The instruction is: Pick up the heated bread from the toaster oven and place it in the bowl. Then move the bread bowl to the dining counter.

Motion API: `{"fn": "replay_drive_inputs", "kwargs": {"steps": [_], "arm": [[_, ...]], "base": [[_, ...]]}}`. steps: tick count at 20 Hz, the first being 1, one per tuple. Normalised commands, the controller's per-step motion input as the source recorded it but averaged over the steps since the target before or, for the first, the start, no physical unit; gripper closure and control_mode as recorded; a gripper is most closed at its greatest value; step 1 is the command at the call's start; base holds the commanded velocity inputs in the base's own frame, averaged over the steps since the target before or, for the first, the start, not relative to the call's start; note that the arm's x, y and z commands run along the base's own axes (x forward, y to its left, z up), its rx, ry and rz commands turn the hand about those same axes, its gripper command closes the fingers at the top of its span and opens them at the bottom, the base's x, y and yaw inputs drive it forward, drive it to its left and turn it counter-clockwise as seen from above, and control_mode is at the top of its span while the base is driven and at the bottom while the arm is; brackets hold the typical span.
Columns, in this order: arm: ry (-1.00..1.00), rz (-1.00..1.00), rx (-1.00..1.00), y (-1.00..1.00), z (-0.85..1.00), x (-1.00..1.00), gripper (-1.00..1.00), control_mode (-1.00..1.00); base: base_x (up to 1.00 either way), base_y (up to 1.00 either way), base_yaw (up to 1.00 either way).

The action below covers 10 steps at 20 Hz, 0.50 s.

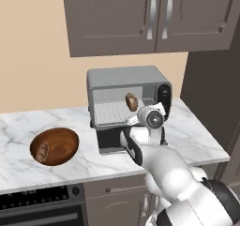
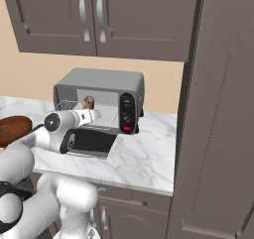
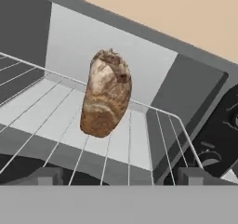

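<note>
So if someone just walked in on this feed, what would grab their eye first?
The heated bread, standing on end on the wire rack inside the open toaster oven, with the claw right before it. Then the bowl left on the marble worktop, already holding a bread piece.

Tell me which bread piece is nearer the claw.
The heated bread, on the toaster oven rack directly ahead of the claw. The other bread piece lies in the wooden bowl, off to the left.
</note>
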Motion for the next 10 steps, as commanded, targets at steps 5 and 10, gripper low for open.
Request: {"fn": "replay_drive_inputs", "kwargs": {"steps": [5,10], "arm": [[0.54,0.00,0.00,-0.47,0.10,-1.00,-1.00,-1.00],[0.29,-0.06,0.13,-0.12,0.92,-0.91,-1.00,-1.00]], "base": [[0.00,0.00,0.00],[0.00,0.00,0.00]]}}
